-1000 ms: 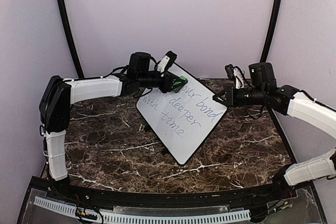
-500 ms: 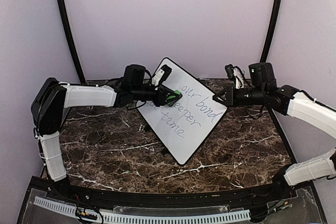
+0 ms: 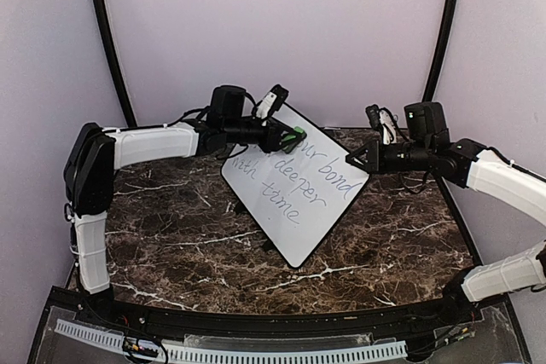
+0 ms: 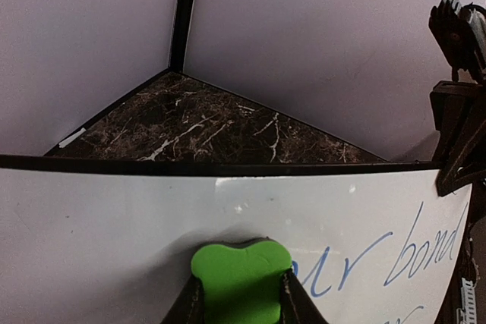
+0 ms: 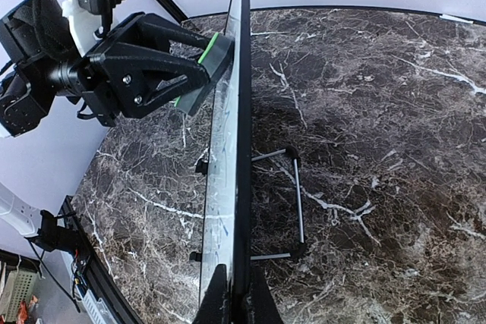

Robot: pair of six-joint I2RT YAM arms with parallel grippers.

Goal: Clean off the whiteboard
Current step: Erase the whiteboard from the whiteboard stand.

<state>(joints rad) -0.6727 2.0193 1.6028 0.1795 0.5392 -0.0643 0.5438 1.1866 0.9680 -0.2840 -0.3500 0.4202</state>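
I see the whiteboard standing tilted on its wire stand toward the far middle of the surface, one corner pointing at me. My left hand is clamped on the green eraser, which presses against the board's face near its top edge, just left of the word "our". My right hand is closed on the board's right corner, pinching the thin black frame. Blue writing reads "our bond", "deeper", "time".
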